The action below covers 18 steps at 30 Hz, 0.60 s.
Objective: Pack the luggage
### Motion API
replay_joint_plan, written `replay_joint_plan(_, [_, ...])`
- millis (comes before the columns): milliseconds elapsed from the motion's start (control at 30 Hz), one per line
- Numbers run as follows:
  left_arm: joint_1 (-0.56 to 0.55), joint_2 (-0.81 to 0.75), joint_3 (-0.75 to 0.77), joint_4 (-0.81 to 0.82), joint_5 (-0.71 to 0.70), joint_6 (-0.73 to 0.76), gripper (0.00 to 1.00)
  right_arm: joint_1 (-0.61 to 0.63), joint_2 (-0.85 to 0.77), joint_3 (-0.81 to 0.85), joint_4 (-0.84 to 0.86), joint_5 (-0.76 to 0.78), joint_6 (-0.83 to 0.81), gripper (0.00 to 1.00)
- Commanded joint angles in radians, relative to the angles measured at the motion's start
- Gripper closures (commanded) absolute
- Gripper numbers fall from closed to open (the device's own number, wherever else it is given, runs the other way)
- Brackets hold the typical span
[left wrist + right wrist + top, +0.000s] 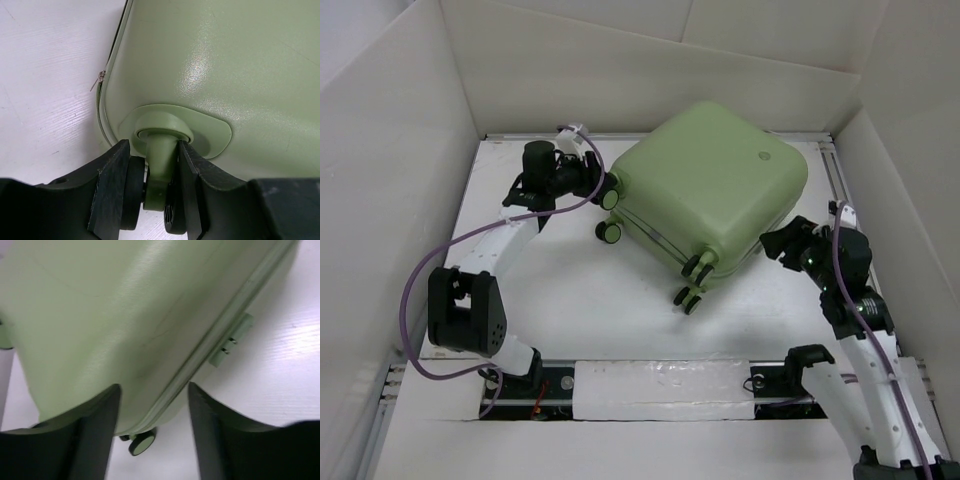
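The luggage (715, 185), a pale green hard-shell suitcase, lies closed and flat at the back middle of the table. My left gripper (601, 186) is at its left corner, shut on a caster wheel (160, 160); both fingers press the black wheel halves, with the green stem between them. The shell (225, 65) fills the left wrist view. My right gripper (775, 245) is open at the suitcase's right front edge. In the right wrist view (152, 405) the jaws stand apart on either side of the zipper seam, with the shell (110, 315) close above.
Three more wheels show (608, 231) (698, 268) (688, 298). A zipper pull (100, 77) hangs at the seam, and a small green lock piece (230, 342) sits on the edge. White walls enclose the table on the left, back and right (380, 200).
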Motion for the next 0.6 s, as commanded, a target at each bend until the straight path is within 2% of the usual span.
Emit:
replay_joint_plan(0, [-0.013, 0.034, -0.014, -0.117, 0.03, -0.012, 0.79, -0.011, 0.051, -0.004, 0.148, -0.182, 0.012, 0.43])
replay_joint_plan(33, [-0.013, 0.034, -0.014, -0.117, 0.03, -0.012, 0.87, -0.011, 0.109, -0.014, 0.187, -0.219, 0.003, 0.48])
replay_joint_plan(67, [-0.036, 0.034, -0.014, -0.117, 0.03, -0.028, 0.99, -0.011, 0.137, -0.014, 0.218, -0.264, 0.003, 0.52])
replay_joint_plan(133, [-0.056, 0.034, -0.014, -0.117, 0.005, -0.057, 1.0, -0.011, 0.189, -0.049, 0.293, -0.374, 0.003, 0.58])
replay_joint_plan(200, [-0.088, 0.034, -0.014, -0.117, -0.037, -0.093, 1.0, -0.011, 0.265, -0.05, 0.361, -0.39, 0.012, 0.61])
replay_joint_plan(300, [-0.137, -0.018, -0.096, -0.023, -0.06, -0.208, 1.0, -0.011, 0.391, -0.021, 0.452, -0.477, 0.012, 0.62])
replay_joint_plan(367, [-0.173, -0.053, -0.184, 0.057, -0.098, -0.274, 1.0, -0.011, 0.46, 0.065, 0.452, -0.54, 0.012, 0.63])
replay_joint_plan(567, [-0.245, -0.222, -0.412, 0.199, -0.149, -0.39, 1.0, 0.09, 0.715, 0.321, 0.452, -0.571, 0.012, 0.63])
